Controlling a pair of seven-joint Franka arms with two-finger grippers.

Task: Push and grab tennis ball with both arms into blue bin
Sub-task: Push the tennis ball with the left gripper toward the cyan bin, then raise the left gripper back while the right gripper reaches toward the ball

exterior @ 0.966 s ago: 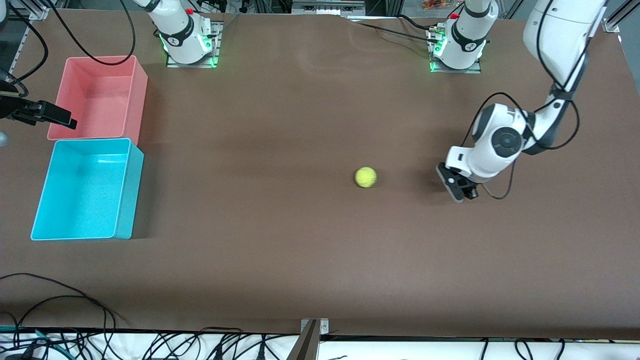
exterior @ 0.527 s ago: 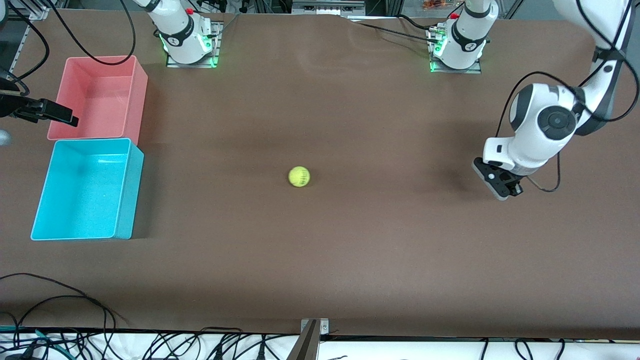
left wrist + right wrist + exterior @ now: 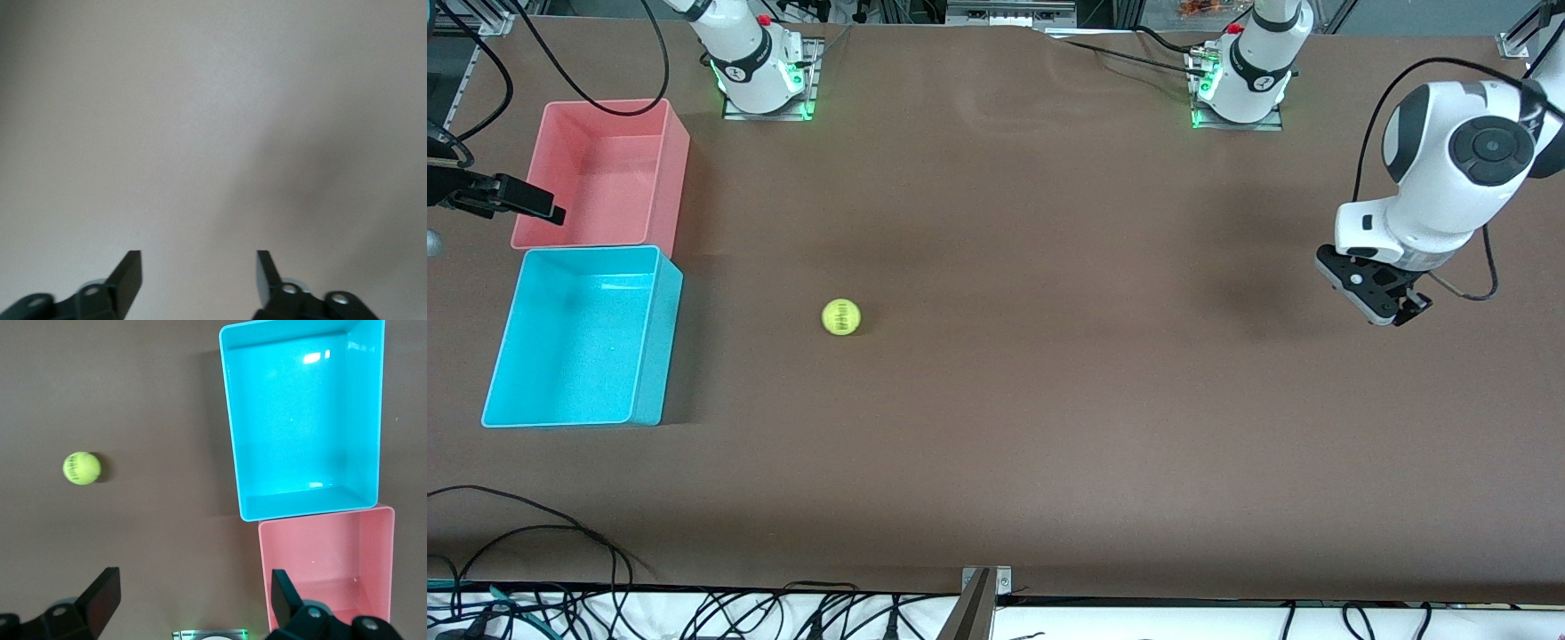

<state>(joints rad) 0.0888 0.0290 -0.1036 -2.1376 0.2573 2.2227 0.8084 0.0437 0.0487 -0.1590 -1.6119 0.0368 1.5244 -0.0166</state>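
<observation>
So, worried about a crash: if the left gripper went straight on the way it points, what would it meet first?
Probably just bare table: the left gripper, open, faces nothing else, though depth is unclear.

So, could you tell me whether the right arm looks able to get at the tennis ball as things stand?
Probably yes: the ball lies on bare table beside the blue bin, and the right hand is open above with nothing between.

yellow-green tennis ball (image 3: pixel 840 317), cyan blue bin (image 3: pixel 649 356), pink bin (image 3: pixel 667 178), brown table (image 3: pixel 1049 400)

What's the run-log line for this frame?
tennis ball: on table, outside blue bin | left gripper: open, empty, left arm's end | right gripper: open, empty, waits above bins
</observation>
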